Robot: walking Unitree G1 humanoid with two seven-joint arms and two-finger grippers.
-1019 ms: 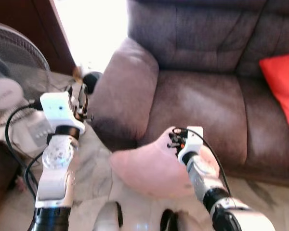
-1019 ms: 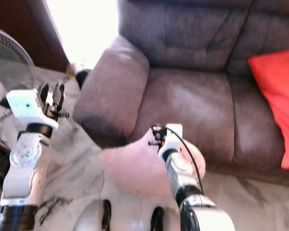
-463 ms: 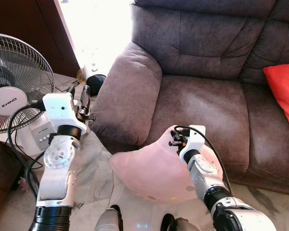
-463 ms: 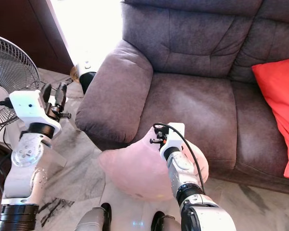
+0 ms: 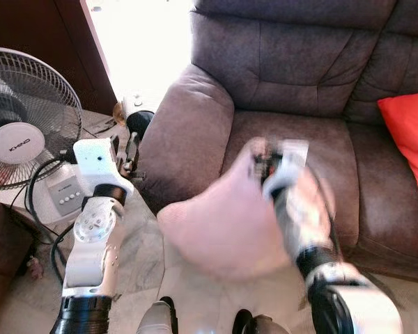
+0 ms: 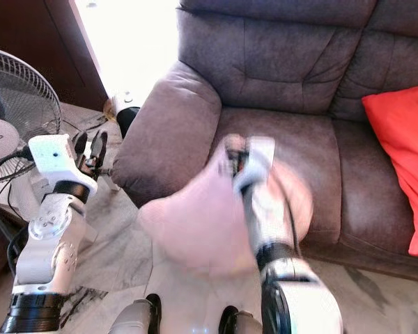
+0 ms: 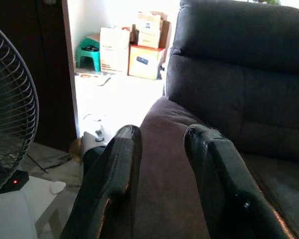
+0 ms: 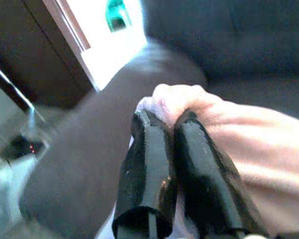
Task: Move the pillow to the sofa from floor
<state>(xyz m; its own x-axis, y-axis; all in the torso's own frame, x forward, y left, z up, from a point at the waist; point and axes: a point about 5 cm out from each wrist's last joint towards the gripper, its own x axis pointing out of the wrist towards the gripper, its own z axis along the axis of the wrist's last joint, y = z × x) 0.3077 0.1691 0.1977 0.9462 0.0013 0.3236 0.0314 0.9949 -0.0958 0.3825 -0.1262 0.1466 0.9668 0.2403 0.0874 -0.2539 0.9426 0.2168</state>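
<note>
Right wrist view shows the right gripper (image 8: pixel 167 134) nearest the lens, its jaws clenched on a fold at the edge of the pink pillow (image 8: pixel 249 149), the two black fingers (image 8: pixel 144 164) pressed close with cloth bunched between their tips. In the left eye view the pillow (image 5: pixel 226 223) hangs off the floor (image 5: pixel 136 254), held up in front of the sofa's front edge and overlapping the seat cushion (image 5: pixel 292 139); the right arm and the pillow are blurred here, so finer detail of the grip cannot be told from this view.

The left gripper (image 5: pixel 131 149) is raised beside the sofa's outer armrest (image 5: pixel 188 132), holding nothing. In the left wrist view its jaws stand released, a clear gap between the fingers (image 7: pixel 114 179), pointed toward the armrest and the sofa (image 7: pixel 239 89) back.

A standing fan (image 5: pixel 24 139) is farther out from that same armrest, with its white base and a black cable near the left arm. On the sofa's seat, at the end away from the armrest, a red cushion (image 5: pixel 411 139) leans against the backrest. Beyond the armrest a bright doorway opens, with cardboard boxes (image 7: pixel 144 47) and a green stool (image 7: pixel 89 52) past it.
</note>
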